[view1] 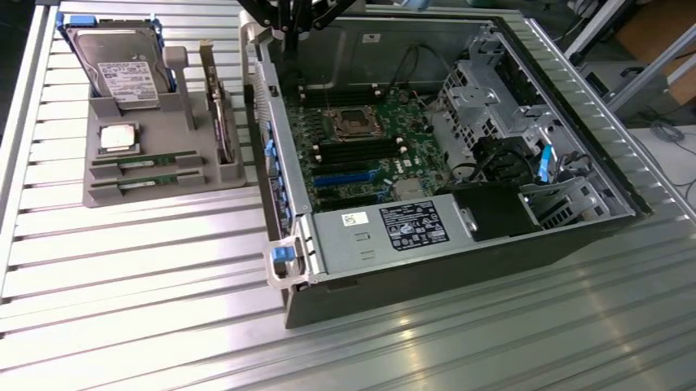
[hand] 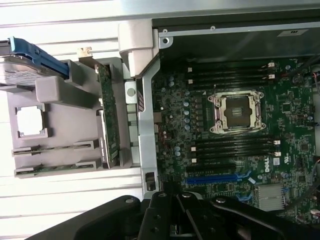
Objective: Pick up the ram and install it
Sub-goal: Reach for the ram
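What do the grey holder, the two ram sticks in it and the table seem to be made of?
Grey holder: probably matte plastic; even grey, no shine. Ram sticks: green circuit board, dull finish, lying in their slots. Table: apparently bare metal, perhaps aluminium; its ribbed slats reflect light brightly.

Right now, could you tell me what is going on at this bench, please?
A single robot arm is working at an open computer case on a slatted metal table. Its gripper is shut and hangs over the case's edge, next to the grey parts holder. The first ram stick and the second ram stick both lie in that holder, so neither has been picked up. The motherboard's memory slots look empty.
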Motion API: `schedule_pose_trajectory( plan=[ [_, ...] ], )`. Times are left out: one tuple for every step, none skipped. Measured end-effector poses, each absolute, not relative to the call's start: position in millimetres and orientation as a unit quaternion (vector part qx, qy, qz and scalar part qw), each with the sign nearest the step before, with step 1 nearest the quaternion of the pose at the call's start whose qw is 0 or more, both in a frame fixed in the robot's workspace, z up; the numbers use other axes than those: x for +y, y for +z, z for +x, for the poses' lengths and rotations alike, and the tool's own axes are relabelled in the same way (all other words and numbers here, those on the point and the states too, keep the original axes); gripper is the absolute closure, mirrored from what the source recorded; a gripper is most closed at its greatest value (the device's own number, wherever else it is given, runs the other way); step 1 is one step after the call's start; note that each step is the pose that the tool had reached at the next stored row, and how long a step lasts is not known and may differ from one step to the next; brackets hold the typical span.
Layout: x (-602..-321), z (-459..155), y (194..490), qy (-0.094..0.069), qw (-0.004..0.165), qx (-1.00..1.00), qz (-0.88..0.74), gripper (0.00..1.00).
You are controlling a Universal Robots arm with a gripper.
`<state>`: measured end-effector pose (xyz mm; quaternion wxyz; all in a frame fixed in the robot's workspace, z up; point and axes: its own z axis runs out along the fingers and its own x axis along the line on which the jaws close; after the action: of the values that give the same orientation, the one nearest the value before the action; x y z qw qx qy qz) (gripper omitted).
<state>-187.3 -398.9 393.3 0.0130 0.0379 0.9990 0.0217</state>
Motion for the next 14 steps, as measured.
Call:
schedule_pose_trajectory(
  plan=[
    [-398.9,-187.7,393.3,0.022,0.013,0.999,0.038,0.89],
    [-398.9,-188.0,393.3,0.022,0.013,0.999,0.038,0.89],
    [-398.9,-188.5,393.3,0.022,0.013,0.999,0.038,0.89],
    [-398.9,-189.1,393.3,0.022,0.013,0.999,0.038,0.89],
    [-398.9,-189.7,393.3,0.022,0.013,0.999,0.038,0.89],
    [-398.9,-190.4,393.3,0.022,0.013,0.999,0.038,0.89],
    [-398.9,-190.8,393.3,0.022,0.013,0.999,0.038,0.89],
    [-398.9,-191.3,393.3,0.022,0.013,0.999,0.038,0.89],
    [-398.9,-191.7,393.3,0.022,0.013,0.999,0.038,0.89],
    [-398.9,-192.4,393.3,0.022,0.013,0.999,0.038,0.89],
    [-398.9,-192.9,393.3,0.022,0.013,0.999,0.038,0.89],
    [-398.9,-193.7,393.3,0.022,0.013,0.999,0.038,0.89],
    [-398.9,-194.4,393.3,0.022,0.013,0.999,0.038,0.89],
    [-398.9,-194.7,393.3,0.022,0.013,0.999,0.038,0.89]
  ],
)
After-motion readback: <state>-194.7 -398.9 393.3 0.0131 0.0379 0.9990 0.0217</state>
